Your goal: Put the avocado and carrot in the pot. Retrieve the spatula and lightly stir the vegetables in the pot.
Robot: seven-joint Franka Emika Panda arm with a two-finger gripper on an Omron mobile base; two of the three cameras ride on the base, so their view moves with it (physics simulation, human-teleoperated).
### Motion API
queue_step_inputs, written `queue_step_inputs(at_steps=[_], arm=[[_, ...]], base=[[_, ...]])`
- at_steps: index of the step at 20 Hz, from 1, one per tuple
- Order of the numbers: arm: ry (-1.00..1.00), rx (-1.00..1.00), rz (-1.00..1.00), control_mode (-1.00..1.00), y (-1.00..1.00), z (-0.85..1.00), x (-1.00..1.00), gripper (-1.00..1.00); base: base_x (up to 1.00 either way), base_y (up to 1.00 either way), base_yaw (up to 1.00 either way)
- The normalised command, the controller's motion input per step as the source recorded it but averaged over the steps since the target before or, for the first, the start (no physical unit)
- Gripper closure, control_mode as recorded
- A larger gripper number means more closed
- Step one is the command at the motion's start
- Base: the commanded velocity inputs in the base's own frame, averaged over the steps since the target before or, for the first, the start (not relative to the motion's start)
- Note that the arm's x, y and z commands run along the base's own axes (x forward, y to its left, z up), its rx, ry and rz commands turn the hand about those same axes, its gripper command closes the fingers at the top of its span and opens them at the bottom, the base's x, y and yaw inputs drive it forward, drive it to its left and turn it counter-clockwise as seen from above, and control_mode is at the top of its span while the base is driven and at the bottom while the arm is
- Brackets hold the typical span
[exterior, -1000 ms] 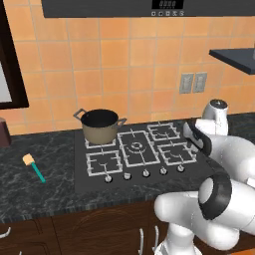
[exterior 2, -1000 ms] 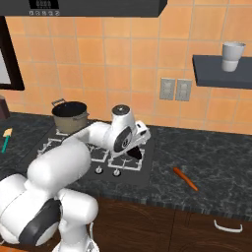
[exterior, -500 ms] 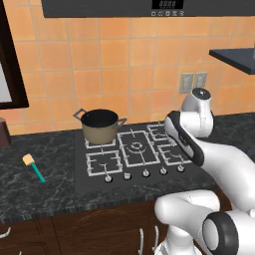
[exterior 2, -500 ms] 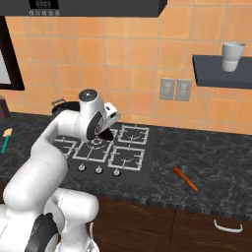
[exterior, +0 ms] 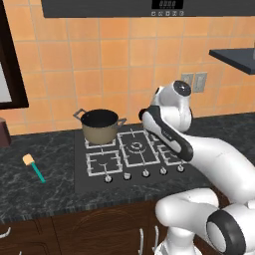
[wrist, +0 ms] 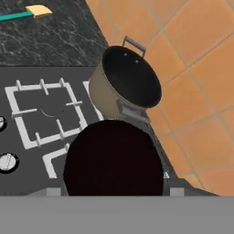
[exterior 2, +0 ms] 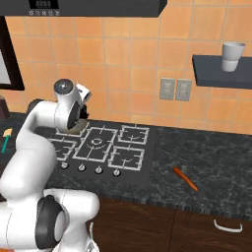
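The avocado (wrist: pixel 114 157) is a dark, rounded lump right in front of my hand camera, sitting where my fingertips would be and hiding them. My gripper (exterior 2: pixel 77 127) looks closed around it, spread wide by its bulk. I cannot make out the contact itself.

Just beyond the avocado stands the pot (wrist: pixel 128 80), upright on the far left burner of the stove (exterior: pixel 134 149). Its inside is dark and bare, and one grey handle points toward the tiled wall. In the left base view the pot (exterior: pixel 101 127) is just left of my hand. My hand hangs over the far part of the stove, near the pot's right handle but apart from it.

The carrot (exterior 2: pixel 185 178) lies flat on the dark stone counter (exterior 2: pixel 216 162), well to the right of the stove near the front edge. It is well apart from the pot.

The spatula (exterior: pixel 34 166) lies on the counter left of the stove, with its tan head toward the wall and its teal handle toward the near edge. My hand camera shows it (wrist: pixel 27 13) past the burners.

On the wall to the right is a double outlet (exterior 2: pixel 175 89). Beyond it a dark shelf (exterior 2: pixel 216 74) holds a pale cup (exterior 2: pixel 232 56).
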Motion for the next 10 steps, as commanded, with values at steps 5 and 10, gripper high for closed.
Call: queue_step_inputs(at_steps=[5, 10], arm=[[0.00, -0.20, 0.05, -1.00, 0.98, 0.70, 0.65, 1.00], [0.11, -0.16, 0.11, -1.00, 0.53, -0.37, 1.00, 1.00]], base=[[0.00, 0.00, 0.00], [0.00, 0.00, 0.00]])
